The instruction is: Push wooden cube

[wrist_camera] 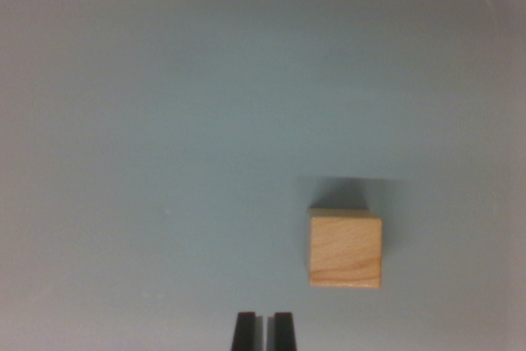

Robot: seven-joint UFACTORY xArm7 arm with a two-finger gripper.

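Wrist view is the only picture we have, and it looks straight down on a plain grey-blue tabletop. At the bottom edge, a little right of the middle, we see the two dark fingertips of the claw. They stand side by side with only a thin pale slit between them, so we read the claw as pressed together, and nothing is pinched between the tips.

The wooden cube lies on the tabletop in the lower right part of the picture. Relative to the claw it is toward the wrist view's right and somewhat higher in the picture. It does not touch the fingertips; a strip of bare tabletop separates its lower left corner from the right fingertip. We would call it near, but clearly apart.

The cube sits flat, and its edges run almost parallel to the borders of the picture. We see its light top face with fine grain lines. A soft dark shadow falls just above the cube on the tabletop.
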